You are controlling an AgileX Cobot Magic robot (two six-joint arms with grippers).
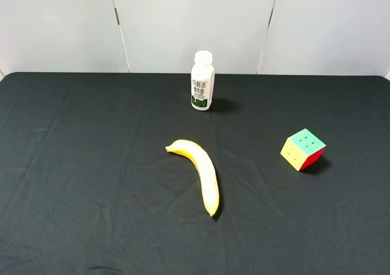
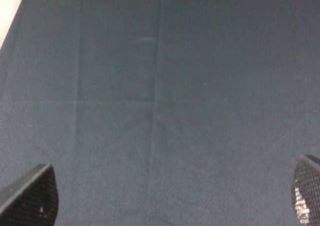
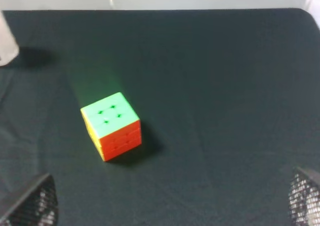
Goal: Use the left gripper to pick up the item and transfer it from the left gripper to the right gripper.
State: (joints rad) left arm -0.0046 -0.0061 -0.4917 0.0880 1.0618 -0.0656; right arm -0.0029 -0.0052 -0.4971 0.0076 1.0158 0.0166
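The item, a small puzzle cube (image 1: pixel 303 149) with green top, yellow and red sides, sits on the black cloth at the right, apart from everything else. It also shows in the right wrist view (image 3: pixel 111 126), ahead of my right gripper (image 3: pixel 167 208), which is open and empty with its fingertips (image 3: pixel 30 203) wide apart. My left gripper (image 2: pixel 167 206) is open and empty over bare cloth; its fingertips (image 2: pixel 32 196) show only at the frame corners. The cube is out of the left wrist view. Neither arm shows in the exterior high view.
A yellow banana (image 1: pixel 200 172) lies in the middle of the black tablecloth (image 1: pixel 91 183). A white bottle (image 1: pixel 202 81) stands upright at the back centre; its edge shows in the right wrist view (image 3: pixel 7 40). A pale wall runs behind the table.
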